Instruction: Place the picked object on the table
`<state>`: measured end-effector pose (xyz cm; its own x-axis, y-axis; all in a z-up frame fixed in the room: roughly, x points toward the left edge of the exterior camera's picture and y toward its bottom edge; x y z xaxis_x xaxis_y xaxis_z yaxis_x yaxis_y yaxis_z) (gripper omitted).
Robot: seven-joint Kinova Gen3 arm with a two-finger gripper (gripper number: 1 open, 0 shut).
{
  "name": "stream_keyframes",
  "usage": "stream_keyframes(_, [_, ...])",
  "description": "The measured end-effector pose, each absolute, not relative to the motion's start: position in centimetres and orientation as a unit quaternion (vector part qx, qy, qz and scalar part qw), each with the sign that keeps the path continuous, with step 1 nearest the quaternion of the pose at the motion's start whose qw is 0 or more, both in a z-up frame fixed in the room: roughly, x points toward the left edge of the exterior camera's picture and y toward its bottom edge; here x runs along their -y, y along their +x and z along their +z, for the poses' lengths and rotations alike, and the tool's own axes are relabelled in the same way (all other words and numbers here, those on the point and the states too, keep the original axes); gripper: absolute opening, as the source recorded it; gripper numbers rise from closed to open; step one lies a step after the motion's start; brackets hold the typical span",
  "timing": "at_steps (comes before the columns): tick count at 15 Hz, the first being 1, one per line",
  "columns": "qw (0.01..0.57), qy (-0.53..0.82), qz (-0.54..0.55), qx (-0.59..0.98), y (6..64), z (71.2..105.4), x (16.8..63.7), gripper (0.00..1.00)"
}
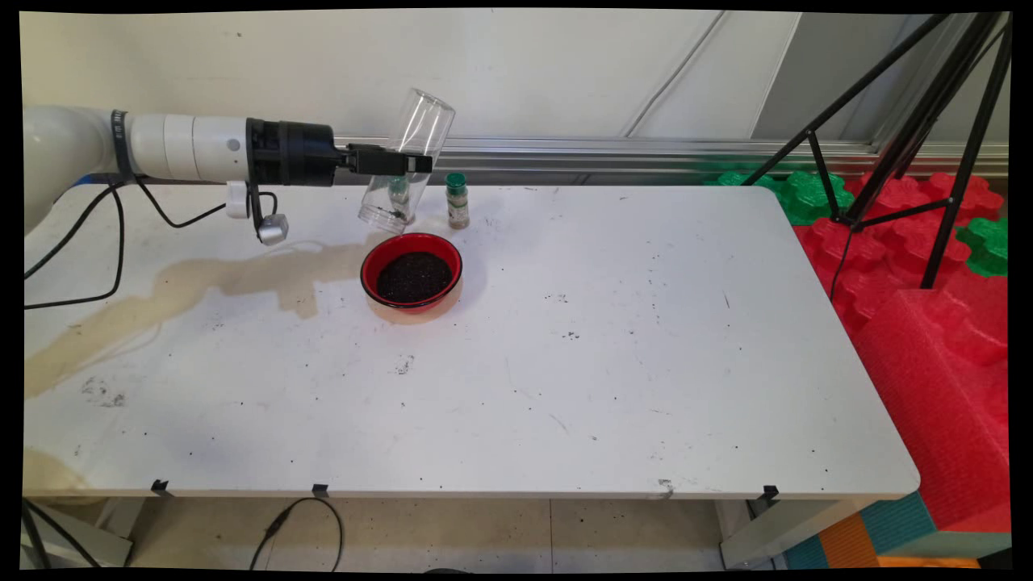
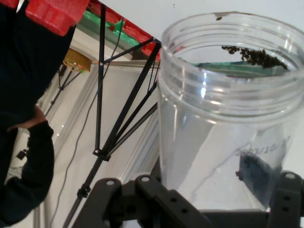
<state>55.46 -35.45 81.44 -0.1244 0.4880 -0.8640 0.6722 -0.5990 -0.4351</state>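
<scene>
light: bright, even, overhead
shadows: soft; bowl [image 1: 411,277] shadow falls toward 4 o'clock on table [image 1: 613,363]
glare: highlights on jar [image 2: 228,118] wall, hand view
focus: main view sharp; hand view bg soft
distortion: main view edges bowed

White table [image 1: 646,363], stained brown, bears red bowl [image 1: 411,277] and green-capped bottle [image 1: 457,201]
</scene>
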Motion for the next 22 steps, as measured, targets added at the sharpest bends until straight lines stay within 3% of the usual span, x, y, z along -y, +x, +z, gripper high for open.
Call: stream_keyframes(22, [-0.054, 0.512, -0.609, -0.603, 55.1, 85.8, 35.2, 0.0])
